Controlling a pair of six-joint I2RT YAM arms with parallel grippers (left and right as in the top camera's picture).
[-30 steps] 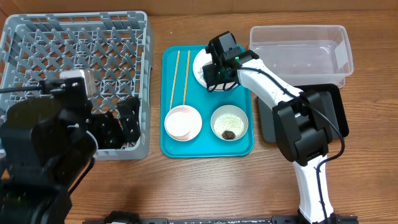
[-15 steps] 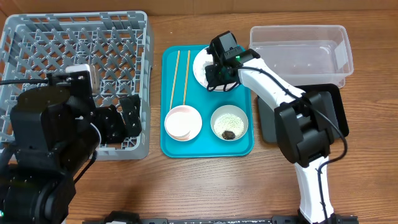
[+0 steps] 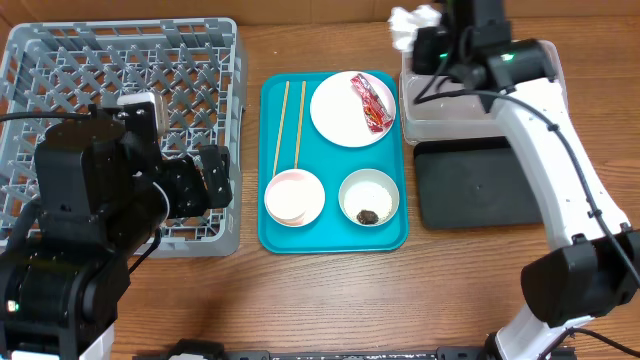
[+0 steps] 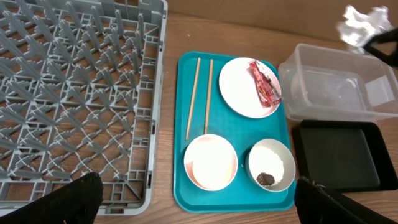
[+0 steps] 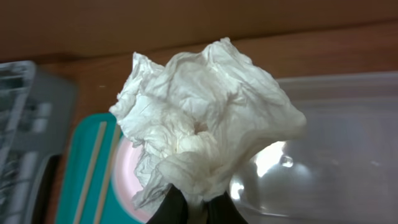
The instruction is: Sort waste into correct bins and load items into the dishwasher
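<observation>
Over the far left corner of the clear rectangular plastic tub [image 4: 329, 93], the right fingers [image 5: 166, 215] are pinching the crumpled white paper scrap [image 3: 413, 22] from above, holding it clear of the desk [image 3: 330, 300]. Crinkled red wrapper [image 3: 372, 104] is lying on the round white plate [image 3: 340, 112], on the flat teal tray [image 3: 330, 238]. Left fingers [image 4: 74, 202] are hanging spread wide, gripping nothing, over the right side of the big grey lattice dish rack [image 3: 120, 80].

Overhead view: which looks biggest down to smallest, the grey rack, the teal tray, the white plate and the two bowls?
1. grey rack
2. teal tray
3. white plate
4. pinkish bowl and whitish bowl: they look about alike, so I won't rank one over the other.
</observation>
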